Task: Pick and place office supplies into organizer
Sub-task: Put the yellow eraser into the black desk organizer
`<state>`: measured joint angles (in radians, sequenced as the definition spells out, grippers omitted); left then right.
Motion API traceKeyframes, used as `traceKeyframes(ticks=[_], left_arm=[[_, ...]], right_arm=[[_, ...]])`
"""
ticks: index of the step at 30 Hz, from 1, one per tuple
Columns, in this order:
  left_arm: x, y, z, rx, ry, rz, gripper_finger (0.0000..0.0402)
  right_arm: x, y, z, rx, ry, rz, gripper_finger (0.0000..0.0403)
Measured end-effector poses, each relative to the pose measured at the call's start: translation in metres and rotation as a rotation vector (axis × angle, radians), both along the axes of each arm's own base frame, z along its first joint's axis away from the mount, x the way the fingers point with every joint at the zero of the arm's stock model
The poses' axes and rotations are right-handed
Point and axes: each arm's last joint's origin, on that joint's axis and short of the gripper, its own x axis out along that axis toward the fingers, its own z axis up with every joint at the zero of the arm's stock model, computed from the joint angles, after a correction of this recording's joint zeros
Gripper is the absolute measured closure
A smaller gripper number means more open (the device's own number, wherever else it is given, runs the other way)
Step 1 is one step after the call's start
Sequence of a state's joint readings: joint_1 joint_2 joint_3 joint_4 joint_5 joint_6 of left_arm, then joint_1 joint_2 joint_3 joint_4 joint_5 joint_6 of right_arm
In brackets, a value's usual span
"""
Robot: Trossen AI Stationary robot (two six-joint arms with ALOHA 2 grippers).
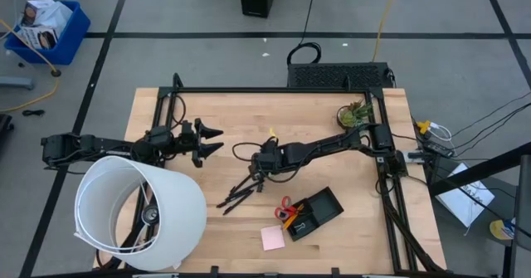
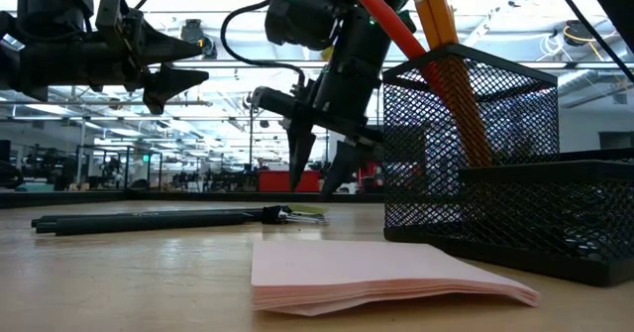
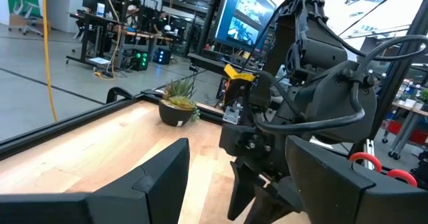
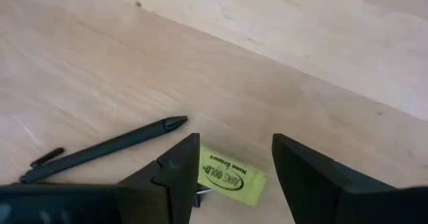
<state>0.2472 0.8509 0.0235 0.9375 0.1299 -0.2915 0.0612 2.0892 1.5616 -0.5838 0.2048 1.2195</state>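
Observation:
Several black pens (image 1: 239, 195) lie together on the wooden table, long sides down, also seen in the low view (image 2: 149, 218). My right gripper (image 1: 259, 175) hangs open just above their far end, pointing steeply down. In its wrist view the gripper (image 4: 234, 164) has a small yellow-green label (image 4: 229, 176) on the table between its fingers and one black pen (image 4: 107, 147) beside them. The black mesh organizer (image 1: 319, 212) holds an orange pencil (image 2: 451, 64) and red-handled scissors (image 1: 284, 205). A pink sticky-note pad (image 1: 272, 238) lies flat near the front. My left gripper (image 1: 207, 141) waits open at the left, raised.
A large white lampshade-like cylinder (image 1: 137, 216) covers the table's front left corner. A small potted plant (image 1: 353, 114) stands at the back right. Black frame rails (image 1: 274, 90) run along the far and side edges. Bare wood lies between the two grippers.

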Motion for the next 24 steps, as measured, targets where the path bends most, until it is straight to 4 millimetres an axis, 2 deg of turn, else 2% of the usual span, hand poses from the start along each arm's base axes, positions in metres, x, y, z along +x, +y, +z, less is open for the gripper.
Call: traceKeyframes(ticks=[2, 8, 12, 19, 24], left_arm=[[0.0000, 0.0000, 0.0001, 0.000, -0.001, 0.000, 0.0149], [0.0000, 0.0000, 0.0000, 0.000, 0.000, 0.000, 0.0149], [0.0000, 0.0000, 0.0001, 0.000, 0.000, 0.000, 0.0149], [0.0000, 0.0000, 0.0000, 0.000, 0.000, 0.000, 0.0149], [0.0000, 0.0000, 0.0000, 0.000, 0.000, 0.000, 0.0149]], right_arm=[[0.0002, 0.0000, 0.0000, -0.004, 0.004, 0.035, 0.0222], [0.0002, 0.0020, -0.0005, -0.029, 0.055, 0.619, 0.0222], [-0.0001, -0.0003, -0.0008, -0.123, 0.079, 0.808, 0.0224], [-0.0016, -0.0046, -0.0013, -0.236, 0.140, 0.919, 0.0229], [-0.0019, -0.0062, -0.0044, -0.275, 0.146, 0.920, 0.0229]])
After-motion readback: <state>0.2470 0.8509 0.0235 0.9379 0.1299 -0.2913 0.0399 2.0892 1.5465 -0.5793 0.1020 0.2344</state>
